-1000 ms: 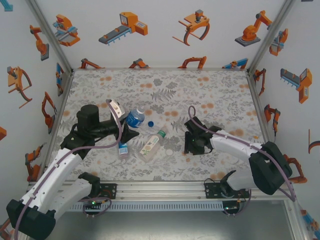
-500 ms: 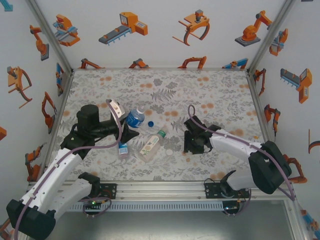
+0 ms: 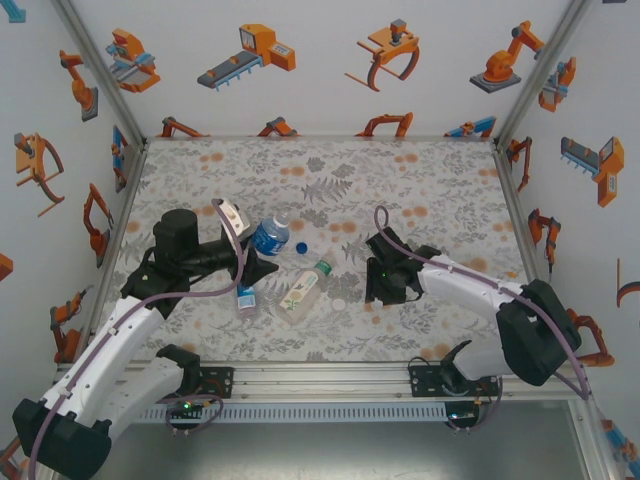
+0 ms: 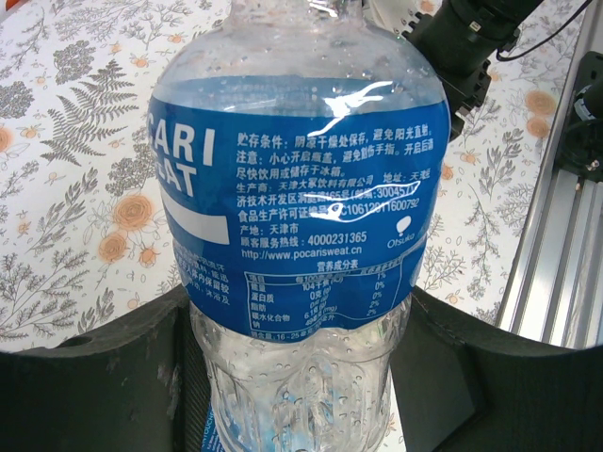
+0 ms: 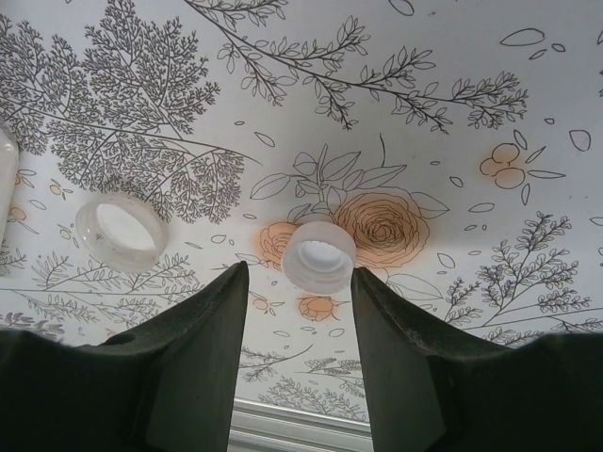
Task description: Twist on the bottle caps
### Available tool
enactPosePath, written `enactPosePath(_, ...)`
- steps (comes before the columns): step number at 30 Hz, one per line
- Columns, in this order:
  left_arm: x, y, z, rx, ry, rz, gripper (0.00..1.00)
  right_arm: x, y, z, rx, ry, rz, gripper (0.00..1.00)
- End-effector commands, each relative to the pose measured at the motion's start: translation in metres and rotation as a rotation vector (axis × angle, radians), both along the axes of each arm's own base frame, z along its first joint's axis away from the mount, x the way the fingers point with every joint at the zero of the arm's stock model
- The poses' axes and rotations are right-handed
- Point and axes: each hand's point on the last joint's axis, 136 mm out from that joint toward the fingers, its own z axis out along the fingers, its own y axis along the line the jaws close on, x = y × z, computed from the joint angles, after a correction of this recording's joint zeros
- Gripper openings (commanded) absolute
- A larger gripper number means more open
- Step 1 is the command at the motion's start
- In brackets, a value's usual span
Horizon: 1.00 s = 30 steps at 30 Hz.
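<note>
Bottle caps, top view: blue cap (image 3: 300, 247) lies on the table (image 3: 450, 200), near the wide green-ringed bottle (image 3: 300, 290).
Left wrist: left gripper (image 4: 301, 315) clenched on the Pocari Sweat bottle (image 4: 297, 179).
Right wrist: right gripper (image 5: 300, 278) jaws parted, gripping nothing; white cap (image 5: 319, 256) lies between its tips, second white cap (image 5: 122, 232) further left.

The blue label (image 4: 311, 169) on the bottle (image 4: 301, 377) reads "CARI" above "EAT" in large white letters, then small Chinese print, the number 4000231365, the address www.pocarisweat.cn and a small Otsuka mark
</note>
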Motion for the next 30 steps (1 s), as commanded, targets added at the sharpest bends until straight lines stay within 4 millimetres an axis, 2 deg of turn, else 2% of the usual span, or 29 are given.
enactPosePath(1, -0.003, -0.003, 0.011, -0.013, -0.037, -0.031, 0.0, 0.001, -0.001, -0.002, -0.009, 0.005, 0.009, 0.47)
enactPosePath(13, -0.004, -0.003, 0.01, -0.011, -0.036, -0.032, 0.0, 0.001, 0.0, -0.005, -0.004, 0.003, 0.01, 0.46)
enactPosePath(30, -0.004, -0.002, 0.01, -0.01, -0.035, -0.031, 0.0, -0.002, 0.0, -0.025, -0.009, 0.033, 0.006, 0.43)
